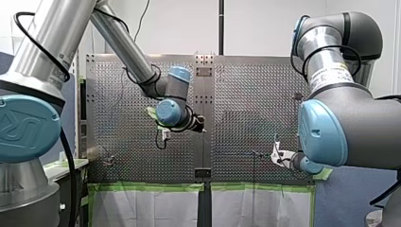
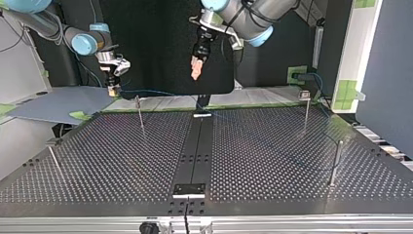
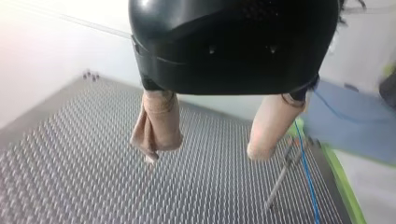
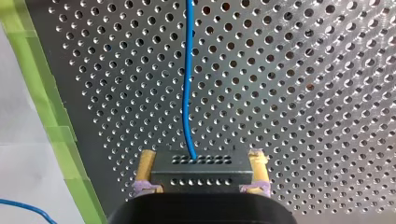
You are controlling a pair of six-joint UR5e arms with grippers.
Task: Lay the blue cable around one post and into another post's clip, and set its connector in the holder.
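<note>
Clamped in my right gripper (image 4: 201,162), the black connector (image 4: 201,173) sits by the taped edge of the perforated table (image 4: 303,93), its blue cable (image 4: 187,84) running straight ahead; my left gripper (image 3: 212,140) hangs wide open, empty.

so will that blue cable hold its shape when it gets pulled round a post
Probably floppy: the blue cable is thin and leaves the connector in a gentle bend rather than straight. Likely light, so it should follow my right gripper easily. It may spring off a post unless kept taut.
</note>
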